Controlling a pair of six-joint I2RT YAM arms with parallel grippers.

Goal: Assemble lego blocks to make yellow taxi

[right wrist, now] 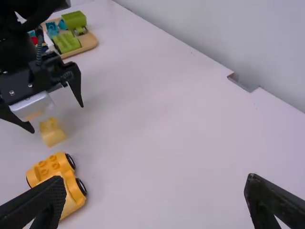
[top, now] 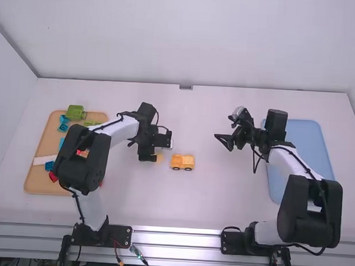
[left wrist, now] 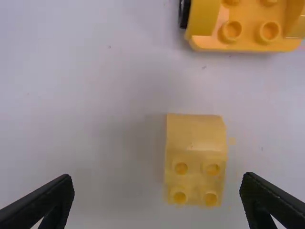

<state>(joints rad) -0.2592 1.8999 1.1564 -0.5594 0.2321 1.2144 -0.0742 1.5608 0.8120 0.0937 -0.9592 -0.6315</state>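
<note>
Over the table left of centre, my left gripper (top: 159,148) hangs beside a small yellow block (top: 159,158). In the left wrist view the left gripper (left wrist: 157,191) is open, and the yellow block (left wrist: 196,160), with studs and a rounded end, lies on the table between and beyond its fingertips. A yellow wheeled car body (top: 182,162) stands just right of the block; its studded top (left wrist: 250,28) shows in the left wrist view. My right gripper (top: 223,141) is held right of centre, away from both pieces; in the right wrist view the right gripper (right wrist: 155,188) is open with nothing between its fingers.
A wooden tray (top: 37,177) with green, blue and red blocks stands at the left, partly beneath the left arm. On the right, a blue tray (top: 309,147) lies partly under the right arm. The table's far edge meets a wall.
</note>
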